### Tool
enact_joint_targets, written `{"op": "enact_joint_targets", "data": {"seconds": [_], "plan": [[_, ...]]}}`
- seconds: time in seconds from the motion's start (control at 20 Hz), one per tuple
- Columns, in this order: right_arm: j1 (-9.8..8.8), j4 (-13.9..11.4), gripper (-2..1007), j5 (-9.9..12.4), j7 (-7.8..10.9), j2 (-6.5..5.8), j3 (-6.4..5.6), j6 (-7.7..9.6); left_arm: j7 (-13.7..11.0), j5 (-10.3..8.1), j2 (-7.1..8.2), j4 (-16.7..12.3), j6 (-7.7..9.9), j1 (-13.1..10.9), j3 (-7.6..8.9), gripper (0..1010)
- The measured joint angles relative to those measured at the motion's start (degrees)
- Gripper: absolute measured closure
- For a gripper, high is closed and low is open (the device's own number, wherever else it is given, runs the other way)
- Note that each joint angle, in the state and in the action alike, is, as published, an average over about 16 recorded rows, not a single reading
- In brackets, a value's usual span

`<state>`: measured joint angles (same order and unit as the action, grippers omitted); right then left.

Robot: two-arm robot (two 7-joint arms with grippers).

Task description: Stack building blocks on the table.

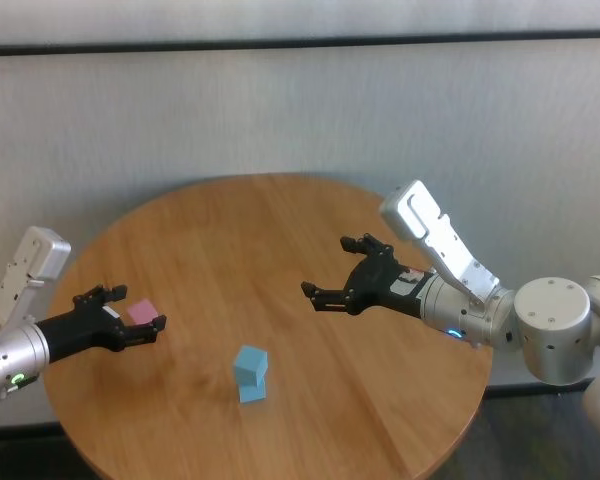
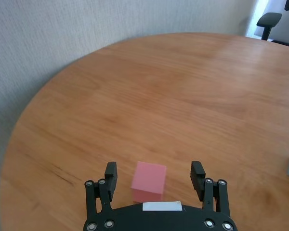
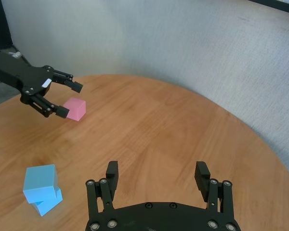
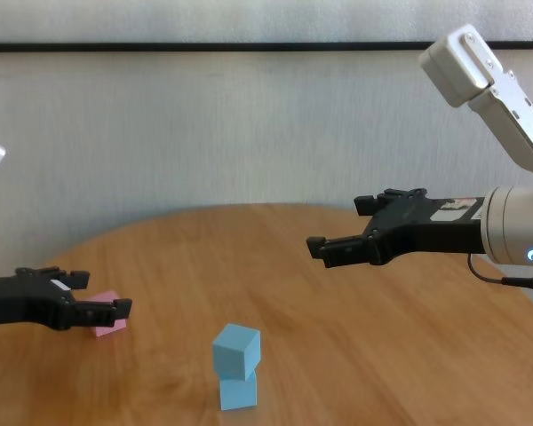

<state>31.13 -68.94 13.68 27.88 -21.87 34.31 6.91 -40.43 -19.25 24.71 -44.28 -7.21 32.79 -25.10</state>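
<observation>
Two light blue cubes stand stacked near the front of the round wooden table [image 1: 280,230], the upper one [image 1: 251,364] turned a little on the lower one [image 1: 251,391]. The stack also shows in the chest view [image 4: 236,348] and the right wrist view [image 3: 40,182]. The pink cube [image 1: 143,312] sits at the table's left side, between the fingers of my open left gripper [image 1: 138,308]. In the left wrist view the cube [image 2: 149,180] has a gap to the fingers on both sides. My right gripper [image 1: 328,266] is open and empty, held above the table right of centre.
A pale wall runs close behind the table. The table's round edge lies just left of my left gripper. An office chair [image 2: 269,21] stands beyond the table's right side. Bare wood lies between the stack and the pink cube.
</observation>
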Motion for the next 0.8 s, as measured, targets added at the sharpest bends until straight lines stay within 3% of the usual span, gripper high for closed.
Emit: {"op": "enact_joint_targets", "data": {"seconds": [0.4, 0.8], "plan": [[0.00, 0.00, 4, 0.00, 0.00, 0.00, 0.00, 0.00, -1.47, 1.63, -1.85, 6.82, -3.57, 3.21, 0.29, 11], [0.00, 0.00, 4, 0.00, 0.00, 0.00, 0.00, 0.00, -3.23, 2.58, -3.16, 11.37, -5.35, 5.23, 0.83, 11]]}}
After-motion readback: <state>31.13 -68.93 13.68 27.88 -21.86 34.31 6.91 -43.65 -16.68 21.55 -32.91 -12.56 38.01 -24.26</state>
